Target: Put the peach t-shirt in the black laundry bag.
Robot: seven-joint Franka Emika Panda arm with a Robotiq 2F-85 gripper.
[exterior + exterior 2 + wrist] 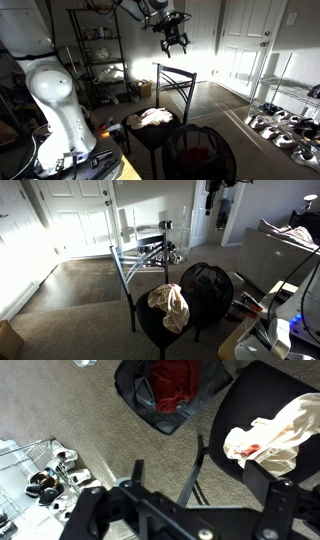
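Peach-tinted, crumpled cloth t-shirt [268,442]: one item is seen, and it lies on the black round seat of one metal-framed chair [255,388]. In both exterior views the t-shirt [155,117] [171,306] rests in a heap on the seat.

One black, open-topped mesh laundry bag [140,402] stands on the carpet just beside the chair. One red garment [178,382] is seen inside it. In the wrist view the bag is placed at 12 o'clock and the t-shirt at 3 o'clock. In an exterior view the bag [215,150] is found at 4 o'clock from the seat. The t-shirt is outside the bag and apart from it.

One Robotiq gripper [188,510] is held high above the furniture, well apart from the t-shirt and bag. Its two fingers [95,510] are spread wide, with nothing between them. The same released claw is seen near the top edge in both exterior views [173,42] [211,197].

Several shoes [50,480] are kept on one wire rack [290,120], at 8 o'clock in the wrist view; their count cannot be told.
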